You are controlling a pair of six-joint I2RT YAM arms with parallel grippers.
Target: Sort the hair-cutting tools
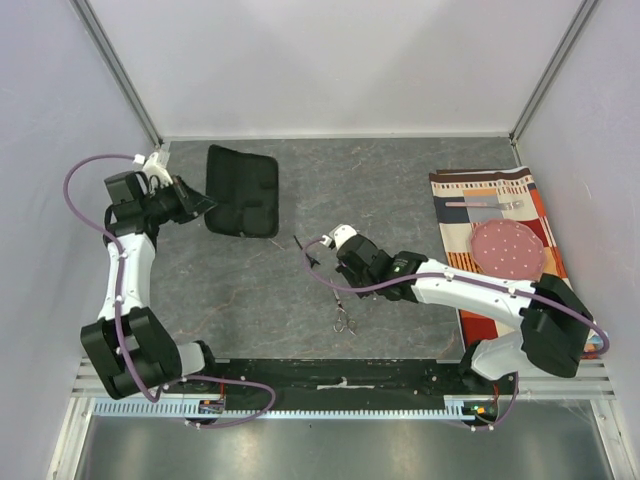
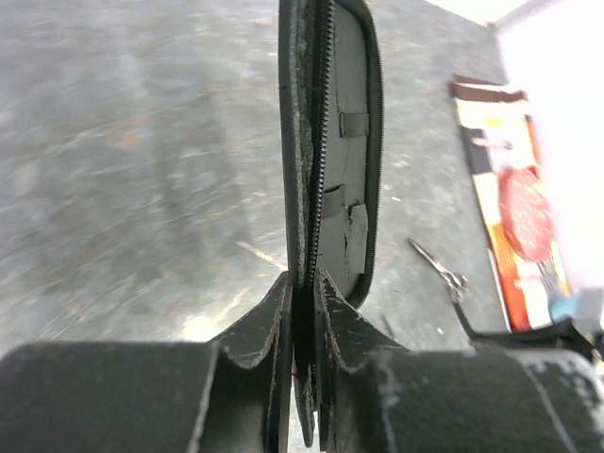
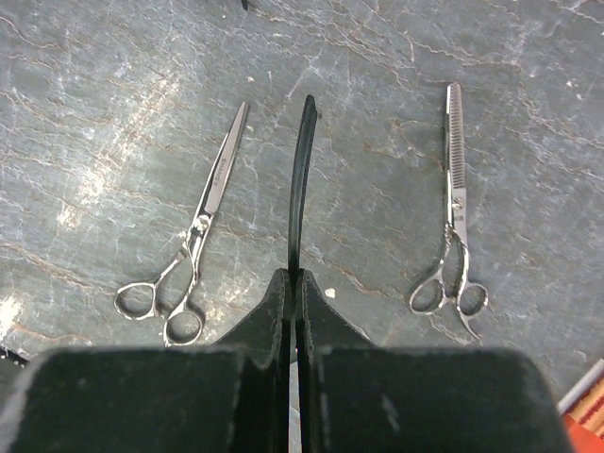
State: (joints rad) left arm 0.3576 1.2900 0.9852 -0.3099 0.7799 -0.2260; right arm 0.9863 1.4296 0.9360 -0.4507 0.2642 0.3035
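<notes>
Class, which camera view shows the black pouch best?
Top external: nearly the whole black pouch is visible, flat-on. Left wrist shows it only edge-on, pinched in the left gripper. Right wrist misses it.

We counted two pairs of silver scissors on the tabletop: one plain-bladed pair (image 3: 199,226) and one toothed pair (image 3: 458,203). Thin black stick (image 3: 297,189): one. Black pouch (image 1: 243,190): one. Striped mat (image 1: 480,185): one, with one red plate (image 1: 507,248). Cutlery (image 1: 485,204): two pieces, we thought.

Pouch (image 1: 243,190), striped mat (image 1: 455,226) (plate (image 1: 507,250), probably cutlery (image 1: 482,204))
</notes>
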